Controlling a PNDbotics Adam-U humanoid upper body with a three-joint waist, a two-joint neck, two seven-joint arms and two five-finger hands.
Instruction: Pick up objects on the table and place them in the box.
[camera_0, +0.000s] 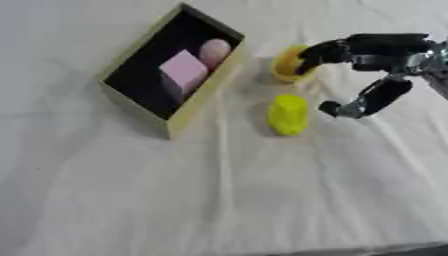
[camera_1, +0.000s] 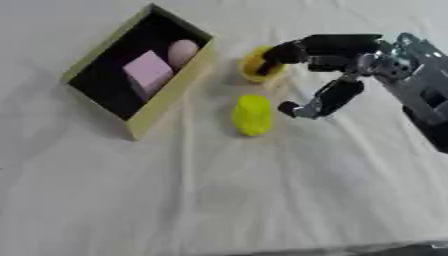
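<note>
Yellow oblong object (camera_0: 288, 114) lies beside box (camera_0: 203, 95).

No text, label or number can be read anywhere — nothing legible.

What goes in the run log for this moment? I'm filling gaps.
right hand open, fingers at orange-yellow object | yellow object on table | box holds pink cube, pink egg

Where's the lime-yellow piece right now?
On the cloth right of the box, the lime-yellow piece lies just below the orange-yellow one, beside the right hand.
</note>
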